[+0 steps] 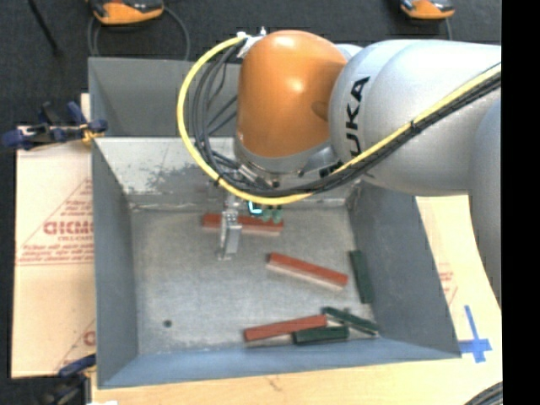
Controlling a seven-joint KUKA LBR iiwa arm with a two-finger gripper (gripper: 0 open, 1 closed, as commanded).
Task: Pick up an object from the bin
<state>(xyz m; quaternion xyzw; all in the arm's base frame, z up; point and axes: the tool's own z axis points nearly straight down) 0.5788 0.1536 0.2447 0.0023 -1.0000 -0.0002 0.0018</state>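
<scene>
Gripper (229,233) sits down over a flat red rectangular bar (211,220); spread or closed, cannot tell. Similar red bar (307,271) lies near, to its right.

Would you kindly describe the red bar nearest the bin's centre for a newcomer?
Look right of centre on the grey bin's floor. Of three red-brown bars it is the slanted middle bar, between the far bar under the hand and the near-wall bar.

Red-brown bar (211,221), thin, oblong, lay flat & horiz. on bin (169,285) floor nr back wall, left of centre; part hidden under gripper (229,233).
</scene>
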